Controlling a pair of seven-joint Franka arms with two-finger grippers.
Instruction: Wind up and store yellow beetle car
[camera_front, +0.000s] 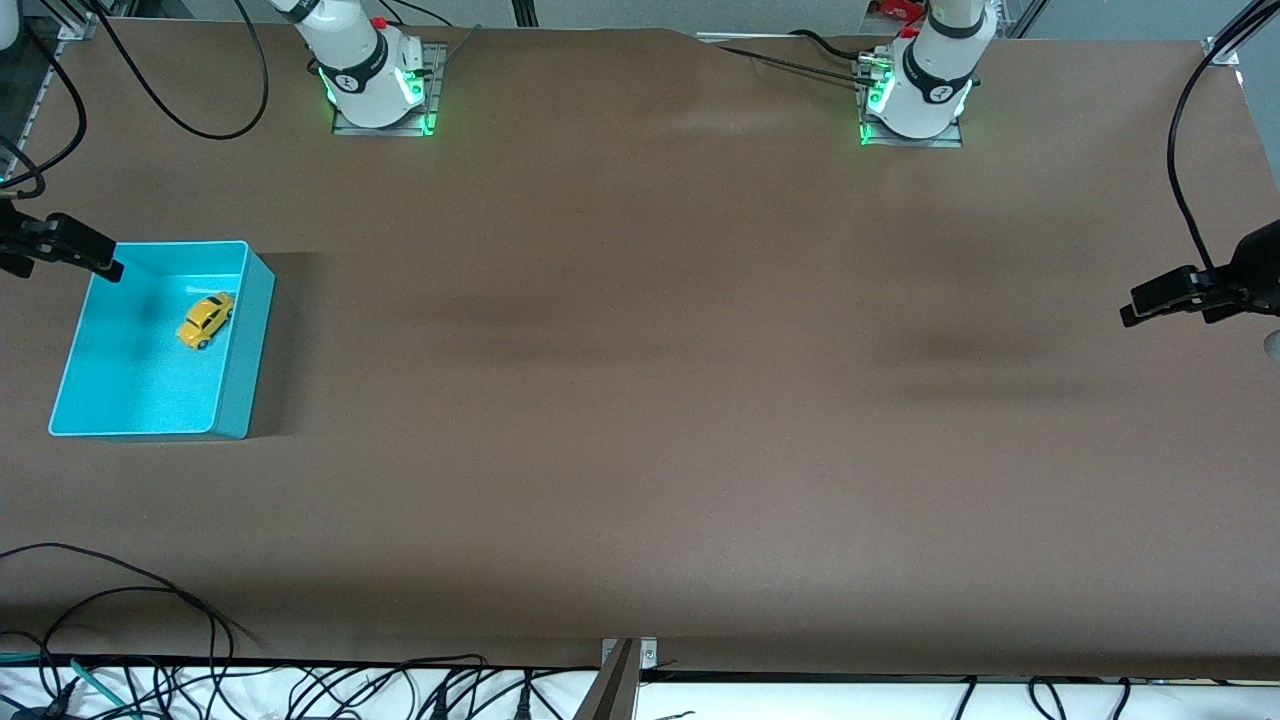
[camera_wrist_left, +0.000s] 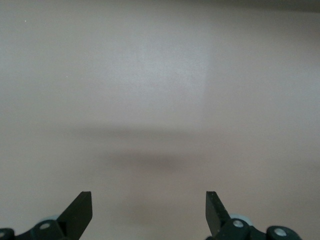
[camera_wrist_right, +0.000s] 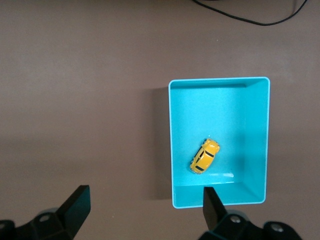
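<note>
The yellow beetle car (camera_front: 206, 319) lies on the floor of the turquoise bin (camera_front: 238, 352), toward the bin's end nearer the robots. It also shows in the right wrist view (camera_wrist_right: 205, 156) inside the bin (camera_wrist_right: 171, 145). My right gripper (camera_front: 100, 262) is open and empty, high in the air over the bin's corner at the right arm's end of the table; in its wrist view (camera_wrist_right: 145, 202) the jaws stand wide apart. My left gripper (camera_front: 1135, 308) is open and empty, raised over bare table at the left arm's end, and shows in its wrist view (camera_wrist_left: 148, 202).
The brown table mat (camera_front: 640, 400) is bare apart from the bin. Black cables (camera_front: 150, 90) loop near the right arm's base, and more cables (camera_front: 120, 610) lie along the table edge nearest the camera.
</note>
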